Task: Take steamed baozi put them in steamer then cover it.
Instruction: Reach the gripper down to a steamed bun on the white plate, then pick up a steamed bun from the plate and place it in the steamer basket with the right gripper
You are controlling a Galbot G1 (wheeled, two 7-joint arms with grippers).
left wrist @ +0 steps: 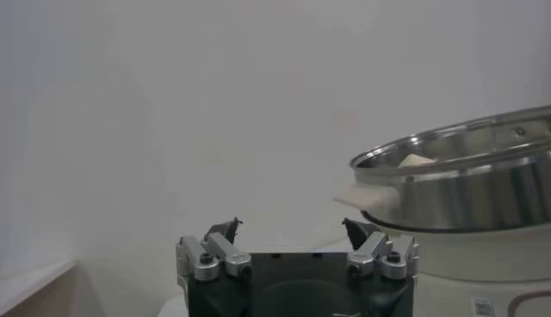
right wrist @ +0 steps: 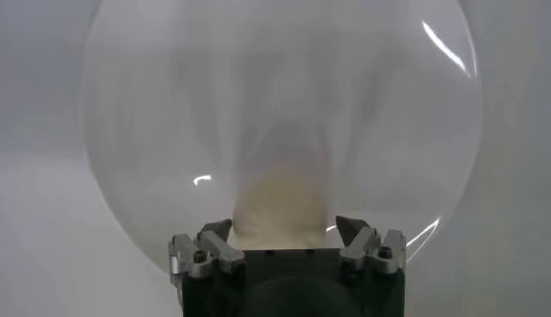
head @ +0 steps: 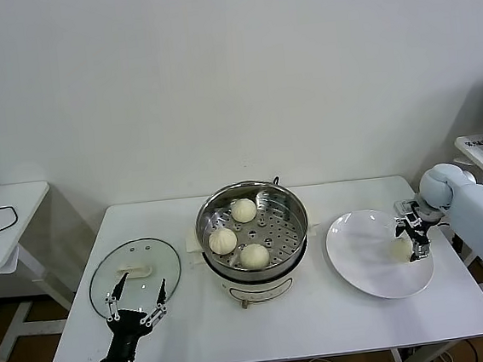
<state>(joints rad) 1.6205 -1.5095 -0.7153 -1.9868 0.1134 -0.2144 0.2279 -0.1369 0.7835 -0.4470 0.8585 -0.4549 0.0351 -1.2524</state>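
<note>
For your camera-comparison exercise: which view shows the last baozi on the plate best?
The right wrist view: the baozi sits close and centred on the plate. The head view shows it small, partly behind the right gripper. The left wrist view misses it.

Four baozi show in all: three sit in the steamer, one at the far side, one at the left and one at the near side, and a fourth baozi lies on the plate at the right. There is one steamer, in the middle of the table. One plate lies right of it. One glass lid lies left of it. Two grippers are in view, the left gripper near the lid and the right gripper over the plate. There are three tables: the main one, a side table at the far left and another side table at the far right.
</note>
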